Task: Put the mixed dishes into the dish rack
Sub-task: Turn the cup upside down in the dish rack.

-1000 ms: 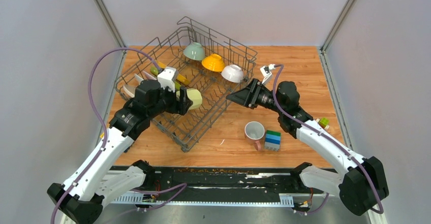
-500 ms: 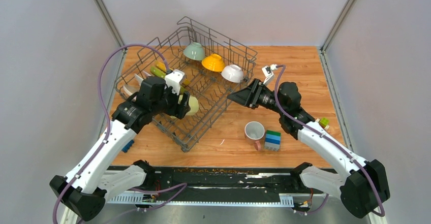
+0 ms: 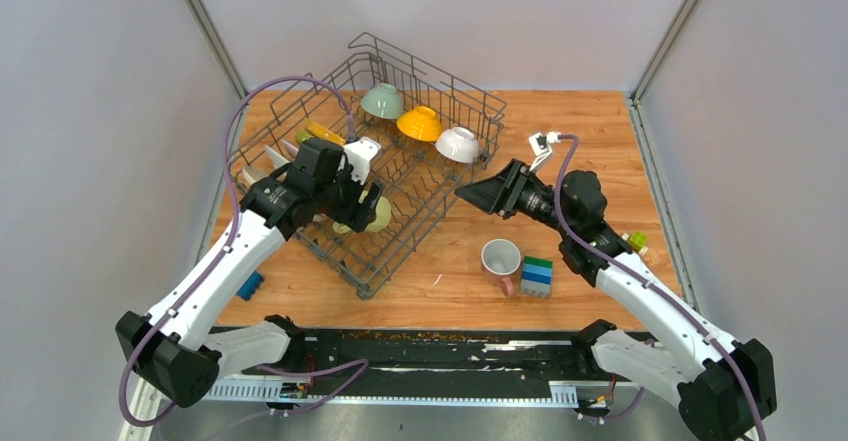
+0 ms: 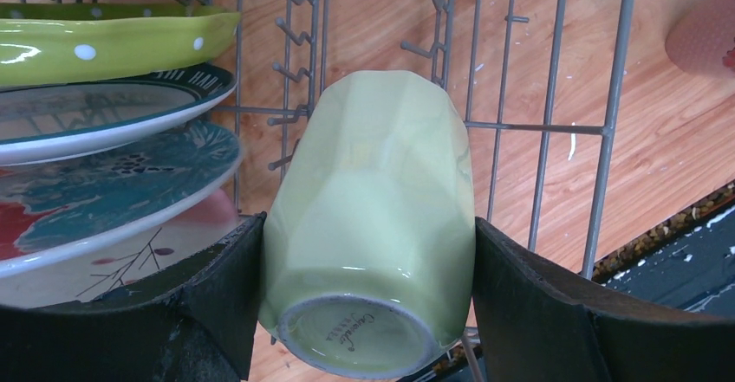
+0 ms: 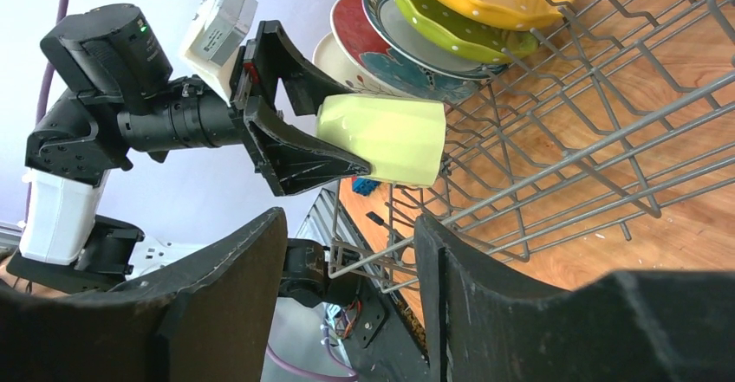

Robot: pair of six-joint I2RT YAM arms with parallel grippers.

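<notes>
Mug [image 4: 368,217]: pale yellow, hanging mouth-away over the near corner of the dish rack [image 3: 455,96], just beside the plates [image 4: 95,152].
Left gripper [image 4: 366,235]: clamping the mug's sides.
Right gripper [image 3: 468,192]: partly open, carrying nothing, hovering beside the rack.
Doing it well: lowering mouth-down between tines, clearing the plates, releasing once seated.

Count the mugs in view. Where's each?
2. The pale yellow mug is gripped in the left tool over the dish rack. The white pink-handled mug stands on the table beside the stacked blocks. More could be hidden inside the rack.
</notes>
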